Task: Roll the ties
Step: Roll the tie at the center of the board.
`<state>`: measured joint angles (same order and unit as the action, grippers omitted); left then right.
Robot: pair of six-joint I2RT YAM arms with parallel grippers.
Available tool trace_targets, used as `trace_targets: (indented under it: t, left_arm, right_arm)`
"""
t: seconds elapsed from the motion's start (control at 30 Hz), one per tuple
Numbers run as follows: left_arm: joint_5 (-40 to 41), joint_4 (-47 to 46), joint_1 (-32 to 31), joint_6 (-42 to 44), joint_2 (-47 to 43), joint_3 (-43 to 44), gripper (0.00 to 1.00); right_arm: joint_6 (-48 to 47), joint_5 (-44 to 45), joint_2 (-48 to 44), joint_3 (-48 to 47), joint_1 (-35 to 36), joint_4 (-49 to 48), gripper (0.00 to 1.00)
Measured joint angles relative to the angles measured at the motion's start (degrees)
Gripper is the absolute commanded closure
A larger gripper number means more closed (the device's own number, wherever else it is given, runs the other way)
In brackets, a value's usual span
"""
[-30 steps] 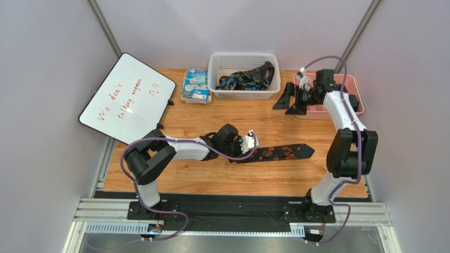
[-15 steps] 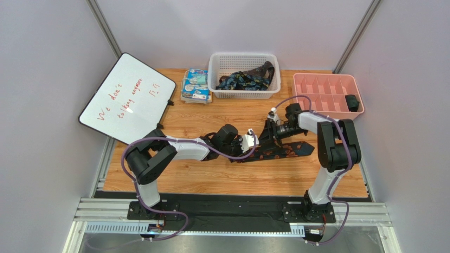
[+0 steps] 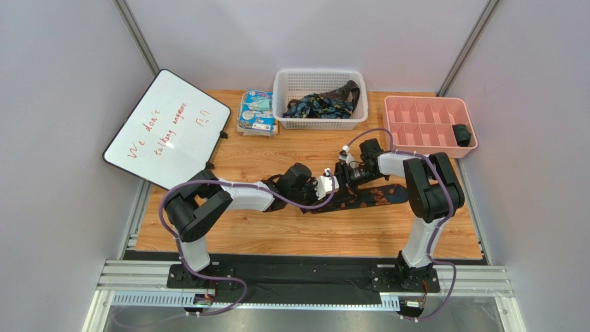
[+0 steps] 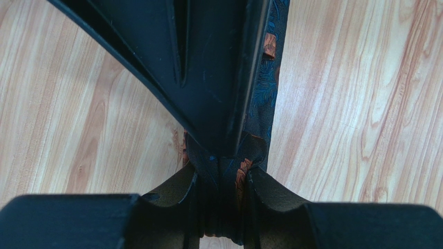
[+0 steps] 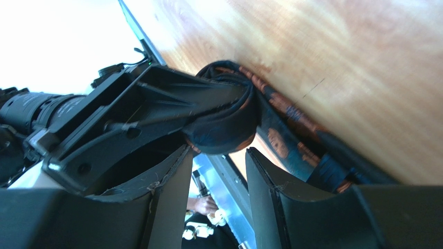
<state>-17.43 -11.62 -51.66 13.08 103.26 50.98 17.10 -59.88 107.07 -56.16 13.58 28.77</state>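
A dark tie (image 3: 379,198) with orange-brown blotches lies flat across the middle of the table. Its narrow end is wound into a small roll (image 5: 223,124). My left gripper (image 3: 325,185) is shut on that roll, with fabric bunched between its fingers (image 4: 222,179). My right gripper (image 3: 344,174) meets it from the right. In its wrist view its fingertips (image 5: 218,149) stand open at the roll's two sides, with a gap behind them. More ties (image 3: 320,105) lie heaped in the white basket (image 3: 282,86).
A pink divided tray (image 3: 422,111) at the back right holds a dark roll (image 3: 462,134). A blue-white packet (image 3: 255,111) sits left of the basket. A tilted whiteboard (image 3: 166,128) stands at the back left. Both arms crowd the table's middle.
My right arm swung from the pink tray down to the roll at my left gripper, and its jaws narrowed from wide open. The left arm and the tie stayed put.
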Motion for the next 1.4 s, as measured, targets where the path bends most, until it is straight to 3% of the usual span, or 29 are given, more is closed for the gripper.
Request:
trace_targets:
  t: [0.2, 0.27, 0.37, 0.53, 0.73, 1.0, 1.2, 1.4]
  left_arm:
    - [0.0, 0.0, 0.0, -0.3, 0.0, 0.0, 0.88]
    - [0.0, 0.0, 0.0, -0.4, 0.0, 0.0, 0.84]
    - [0.1, 0.0, 0.0, -0.5, 0.0, 0.0, 0.79]
    - [0.2, 0.0, 0.1, -1.1, 0.0, 0.0, 0.49]
    - [-1.2, -0.1, 0.6, -3.3, -1.7, -2.1, 0.21]
    - [-3.8, -4.3, 1.9, -6.0, -15.9, -11.1, 0.2]
    - [-6.1, -11.7, 1.9, -6.4, -13.6, -13.5, 0.19]
    - [-5.9, -12.5, 1.4, -7.3, -7.3, -13.2, 0.47]
  right_arm:
    - [1.8, 1.0, 0.9, 0.0, 1.4, -2.8, 0.61]
    - [2.2, 0.9, 1.0, 0.0, 1.5, -3.0, 0.71]
    - [1.7, 0.3, 1.6, -0.3, 1.5, -2.5, 0.99]
    - [-1.0, -0.4, 3.5, -3.0, 1.3, 1.7, 1.0]
    - [-3.7, 1.4, 5.7, -4.0, 1.1, 4.2, 1.0]
    - [-6.3, 6.3, 7.3, -4.3, 0.7, 5.5, 1.0]
    - [-6.3, 7.3, 7.3, -4.7, 0.8, 5.9, 1.0]
    - [-6.2, 7.5, 7.3, -4.8, 0.7, 6.2, 1.0]
